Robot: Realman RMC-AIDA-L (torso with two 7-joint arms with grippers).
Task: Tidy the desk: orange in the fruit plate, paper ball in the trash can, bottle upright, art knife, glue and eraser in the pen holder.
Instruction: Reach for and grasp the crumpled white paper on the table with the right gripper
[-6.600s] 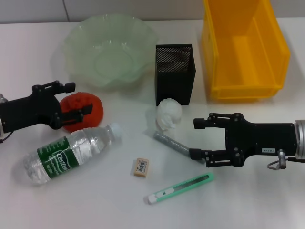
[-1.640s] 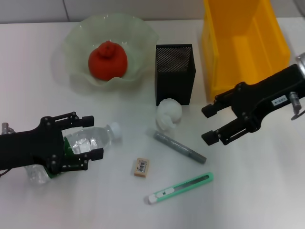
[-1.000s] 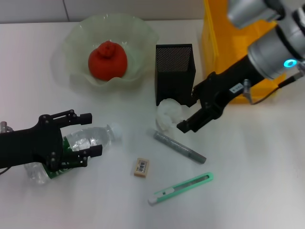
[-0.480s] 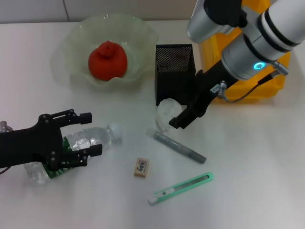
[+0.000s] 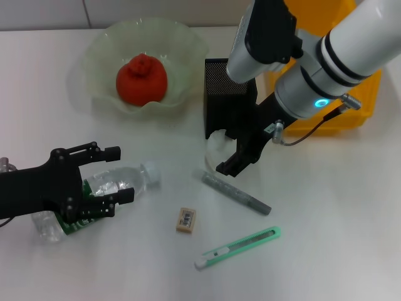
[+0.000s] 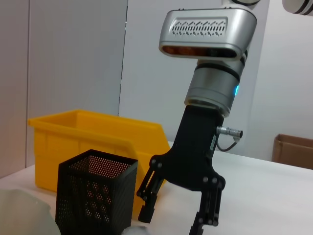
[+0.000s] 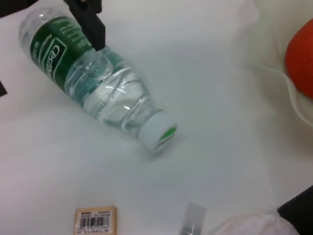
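Head view: right gripper (image 5: 230,152) hangs over the paper ball (image 5: 215,145), jaws spread, one finger each side, nothing gripped yet. The ball lies just in front of the pen holder (image 5: 229,94) and near the glue stick (image 5: 236,194). Risk: a finger catches the holder wall or nudges the glue as it closes; soft paper may also squash and slip out. Left gripper (image 5: 103,182) hovers above the lying bottle (image 5: 100,194), fingers spread, not clamped. Risk: the round bottle rolls away at contact. Orange (image 5: 142,78) sits in the fruit plate (image 5: 182,50); eraser (image 5: 186,219) and art knife (image 5: 237,248) lie loose on the desk; trash can (image 5: 363,63) stands behind.

Left wrist view: right gripper (image 6: 176,213) seen with jaws parted beside the pen holder (image 6: 95,196); clearance looks tight.

Right wrist view: bottle (image 7: 98,88) on its side, cap (image 7: 159,133) free, a left finger (image 7: 90,22) over its label. The eraser (image 7: 95,219) is near the bottle and could be swept.
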